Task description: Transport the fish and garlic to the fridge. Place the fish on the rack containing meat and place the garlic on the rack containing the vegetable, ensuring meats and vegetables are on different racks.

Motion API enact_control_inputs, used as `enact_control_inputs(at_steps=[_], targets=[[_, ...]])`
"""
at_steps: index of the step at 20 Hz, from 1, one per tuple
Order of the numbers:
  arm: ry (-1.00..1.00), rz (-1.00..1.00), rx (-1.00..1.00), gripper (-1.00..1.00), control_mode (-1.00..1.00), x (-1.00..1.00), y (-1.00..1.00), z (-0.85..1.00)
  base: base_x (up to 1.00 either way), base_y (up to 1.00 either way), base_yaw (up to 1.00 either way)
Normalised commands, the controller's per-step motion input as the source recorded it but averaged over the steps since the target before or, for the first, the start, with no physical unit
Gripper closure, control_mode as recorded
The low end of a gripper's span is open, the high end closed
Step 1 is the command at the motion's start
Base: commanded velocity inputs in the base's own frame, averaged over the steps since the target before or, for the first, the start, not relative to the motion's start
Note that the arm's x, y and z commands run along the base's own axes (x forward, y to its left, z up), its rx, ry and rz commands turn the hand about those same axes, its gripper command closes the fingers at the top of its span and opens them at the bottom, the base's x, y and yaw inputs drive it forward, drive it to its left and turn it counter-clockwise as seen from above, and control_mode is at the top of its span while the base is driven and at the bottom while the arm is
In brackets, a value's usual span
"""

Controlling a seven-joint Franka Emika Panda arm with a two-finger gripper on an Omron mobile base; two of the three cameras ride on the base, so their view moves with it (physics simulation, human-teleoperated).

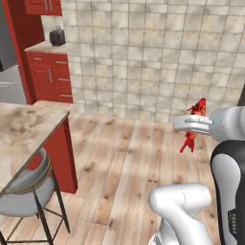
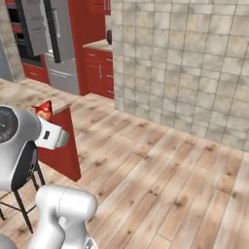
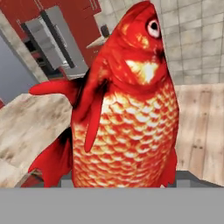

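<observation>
My gripper [image 1: 190,123] is shut on the fish [image 1: 193,125], a bright red-orange fish held in the air above the wooden floor, head up and tail hanging below the fingers. Close up in the hand view, the fish [image 3: 127,105] stands upright between the two dark fingertips [image 3: 189,177]. In the right base view, the fish's head [image 2: 44,110] peeks out behind my wrist. The fridge [image 2: 61,34], with grey doors, stands far off at the back left among red cabinets. The garlic is out of view.
A marble-topped island [image 1: 24,127] with red sides stands at the left, and a grey stool [image 1: 24,194] is tucked under it. Red cabinets [image 1: 50,76] with a dark toaster [image 1: 57,36] line the back left. A tiled wall [image 1: 158,57] runs ahead, and open wooden floor [image 1: 124,162] lies between.
</observation>
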Motion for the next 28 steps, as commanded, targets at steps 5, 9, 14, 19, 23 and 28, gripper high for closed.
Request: enact_control_inputs(at_steps=[5,9,14,19,23,28], targets=[[0.0,0.0,0.0,1.0,1.0,0.0,0.0,0.0,1.0,-0.44,-0.41],[0.0,0.0,0.0,1.0,1.0,0.0,0.0,0.0,1.0,-0.08,-0.31],[0.0,0.0,0.0,1.0,1.0,0.0,0.0,0.0,1.0,-0.07,-0.13],[0.0,0.0,0.0,1.0,1.0,0.0,0.0,0.0,1.0,-0.02,0.0],[0.0,0.0,0.0,1.0,1.0,0.0,0.0,0.0,1.0,0.21,0.16],[0.0,0.0,0.0,1.0,1.0,0.0,0.0,0.0,1.0,0.03,0.47]])
